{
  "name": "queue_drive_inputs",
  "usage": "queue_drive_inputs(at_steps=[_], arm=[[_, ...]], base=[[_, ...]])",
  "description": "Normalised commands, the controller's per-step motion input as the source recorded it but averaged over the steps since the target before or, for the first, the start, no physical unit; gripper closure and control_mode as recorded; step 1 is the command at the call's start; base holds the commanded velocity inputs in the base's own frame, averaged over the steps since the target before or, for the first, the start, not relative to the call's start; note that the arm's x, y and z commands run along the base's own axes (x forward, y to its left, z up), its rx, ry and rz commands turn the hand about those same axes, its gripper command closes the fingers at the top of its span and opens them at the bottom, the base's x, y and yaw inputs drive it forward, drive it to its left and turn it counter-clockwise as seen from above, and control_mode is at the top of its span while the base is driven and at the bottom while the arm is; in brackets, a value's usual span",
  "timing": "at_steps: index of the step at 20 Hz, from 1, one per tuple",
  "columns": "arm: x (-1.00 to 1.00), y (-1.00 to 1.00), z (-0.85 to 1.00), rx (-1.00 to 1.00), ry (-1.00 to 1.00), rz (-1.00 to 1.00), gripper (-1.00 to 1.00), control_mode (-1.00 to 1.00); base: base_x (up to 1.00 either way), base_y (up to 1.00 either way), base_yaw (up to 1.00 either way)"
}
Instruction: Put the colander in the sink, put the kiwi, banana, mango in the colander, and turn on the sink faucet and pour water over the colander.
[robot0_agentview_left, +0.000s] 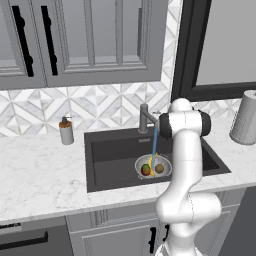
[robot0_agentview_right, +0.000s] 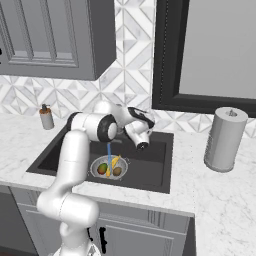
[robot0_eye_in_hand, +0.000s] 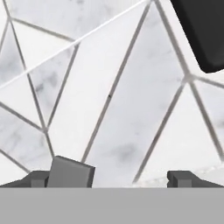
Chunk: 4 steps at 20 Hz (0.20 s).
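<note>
The silver colander (robot0_agentview_left: 153, 161) (robot0_agentview_right: 100, 162) stands in the dark sink (robot0_agentview_left: 110, 160) (robot0_agentview_right: 150, 160). Inside it lie the red-green mango (robot0_agentview_left: 145, 169) (robot0_agentview_right: 102, 168), the yellow banana (robot0_agentview_left: 152, 165) (robot0_agentview_right: 115, 162) and the brown kiwi (robot0_agentview_left: 159, 169) (robot0_agentview_right: 117, 171). A blue stream of water (robot0_agentview_left: 154, 142) (robot0_agentview_right: 109, 150) falls from the sink faucet (robot0_agentview_left: 144, 117) into the colander. My gripper (robot0_eye_in_hand: 109, 178) is open and holds nothing; it faces the tiled backsplash. A grey block (robot0_eye_in_hand: 70, 173) sits by its left fingertip. My arm's elbow hides part of the faucet.
A small grey soap dispenser (robot0_agentview_left: 66, 131) (robot0_agentview_right: 46, 117) stands on the counter left of the sink. A paper towel roll (robot0_agentview_left: 245, 117) (robot0_agentview_right: 225, 140) stands to the right. The dark window frame (robot0_agentview_right: 165, 60) (robot0_eye_in_hand: 201, 30) rises behind the sink.
</note>
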Motion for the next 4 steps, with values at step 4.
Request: queue_drive_inputs(at_steps=[4], arm=[[-0.22,-1.0,-0.22,0.07,-0.04,0.0,-1.0,-1.0]], base=[[0.0,0.0,0.0]])
